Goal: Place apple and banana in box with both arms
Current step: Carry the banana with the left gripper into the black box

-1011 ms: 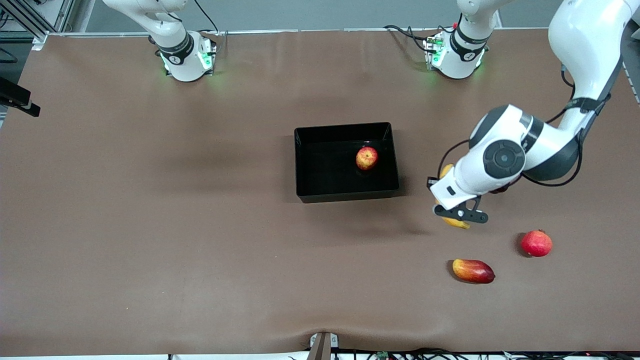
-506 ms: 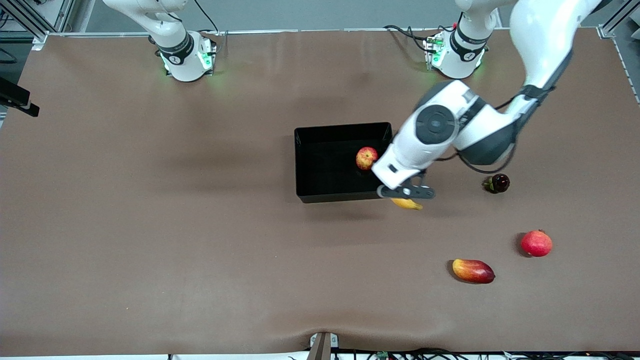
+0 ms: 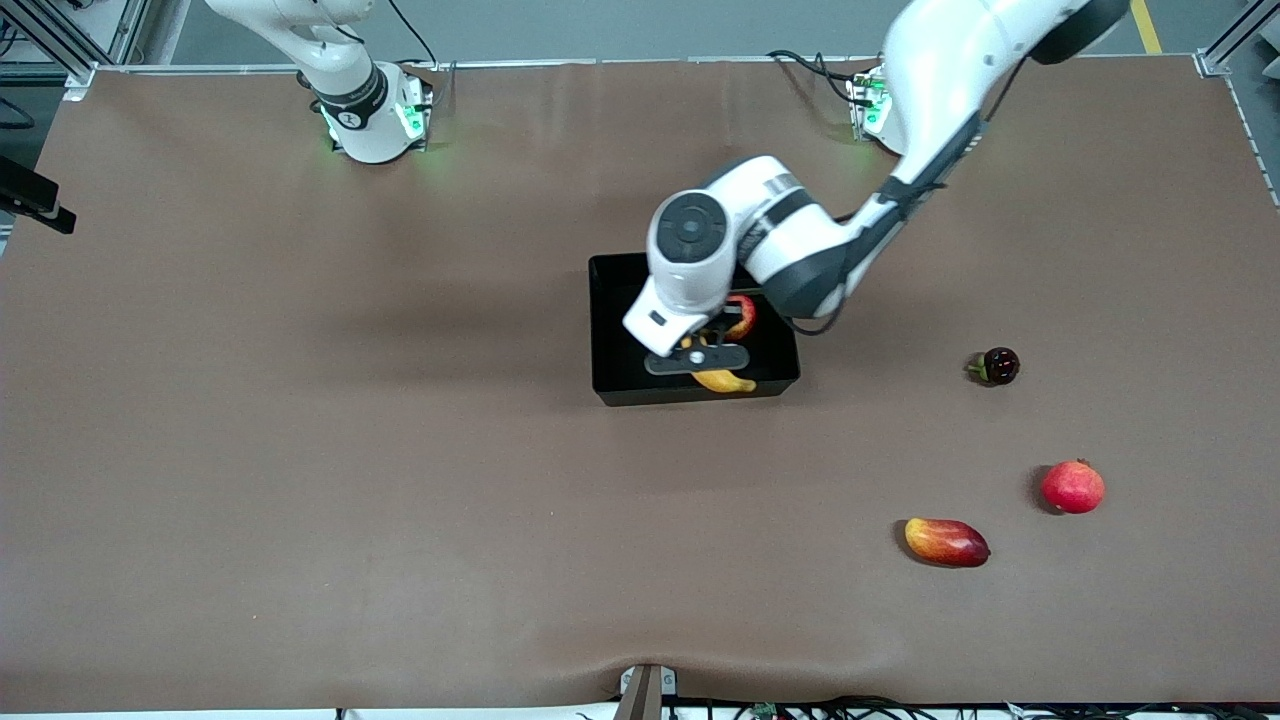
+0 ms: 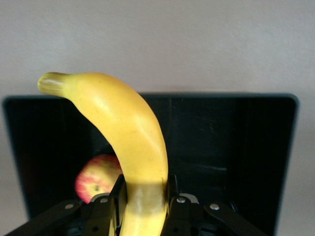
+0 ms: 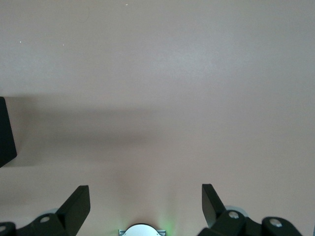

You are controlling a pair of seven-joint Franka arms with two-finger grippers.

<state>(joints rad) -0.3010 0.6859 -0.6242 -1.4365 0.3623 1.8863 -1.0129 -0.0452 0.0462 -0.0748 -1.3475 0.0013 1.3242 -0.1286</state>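
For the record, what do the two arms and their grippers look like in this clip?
Both arms are glossy white with rounded segments, black joint bands and grey-black round joint caps; black cables run along the left arm. The bases glow green. The left gripper has a white body and black fingers; the right gripper has black angular fingers.

The left arm's wrist covers part of the apple (image 3: 744,316) in the box and the upper half of the banana held above the box (image 3: 610,330).
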